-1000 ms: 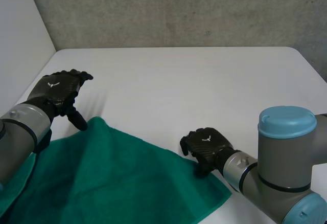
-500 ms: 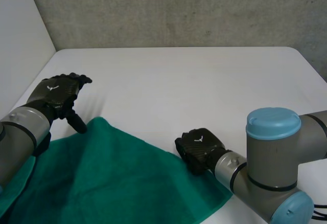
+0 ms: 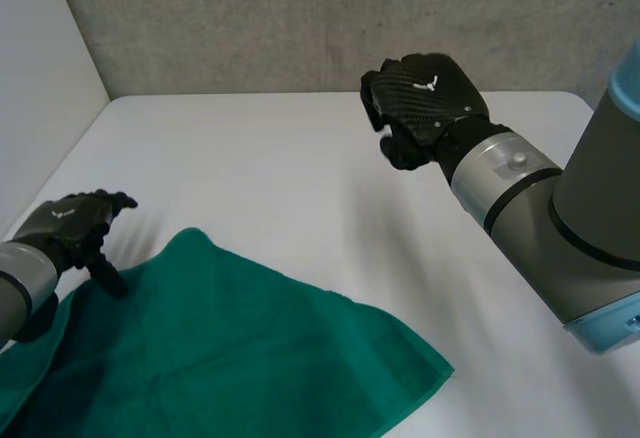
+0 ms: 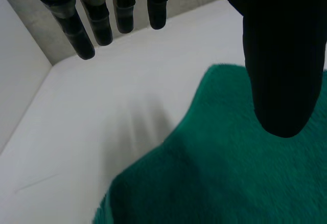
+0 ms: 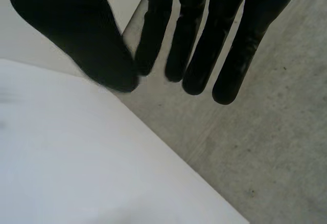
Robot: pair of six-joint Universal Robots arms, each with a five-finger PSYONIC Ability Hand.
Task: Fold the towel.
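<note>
Right hand (image 3: 420, 108) has lifted well clear of the green towel (image 3: 250, 358), fingers mostly closed and empty. Left hand (image 3: 70, 226), slack and likewise empty, hovers beside the towel's far corner, near-left on the table (image 3: 300, 158), far nearer.

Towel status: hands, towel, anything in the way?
Left hand open, thumb over towel edge. Right hand mostly closed, raised above table, off towel. Towel spread out, held by neither. Nothing blocking.
</note>
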